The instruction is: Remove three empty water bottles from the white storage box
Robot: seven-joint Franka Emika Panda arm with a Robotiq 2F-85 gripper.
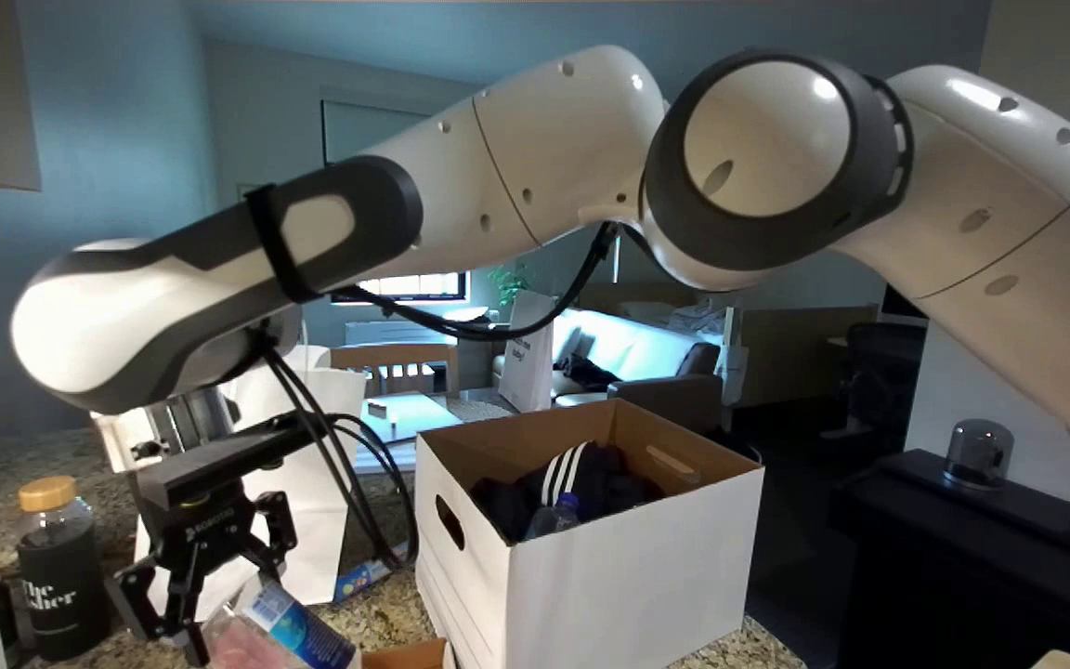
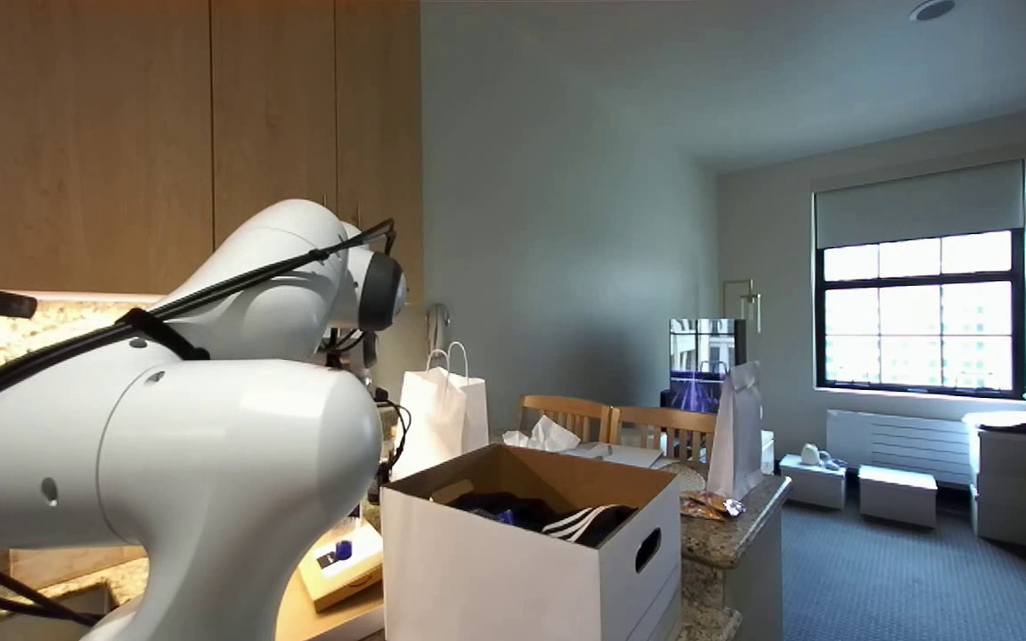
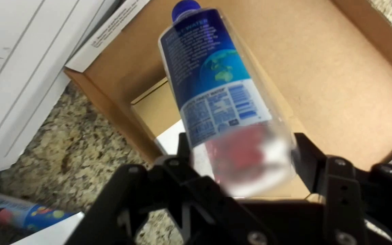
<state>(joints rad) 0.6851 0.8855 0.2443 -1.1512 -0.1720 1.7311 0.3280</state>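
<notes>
water bottle (image 3: 213, 78), clear plastic, blue label and cap: gripped near its base by the tool (image 3: 243, 149), one finger at each side; tilted, cap end pointing away from the tool, above an open cardboard tray (image 3: 318, 68).
white storage box (image 1: 628, 576): on the surface (image 3: 73, 146), just beside the tray; held bottle outside it.
second bottle (image 1: 549, 520), blue-capped: inside the box with dark, white-striped cloth (image 1: 605, 474), well apart from the tool.
</notes>
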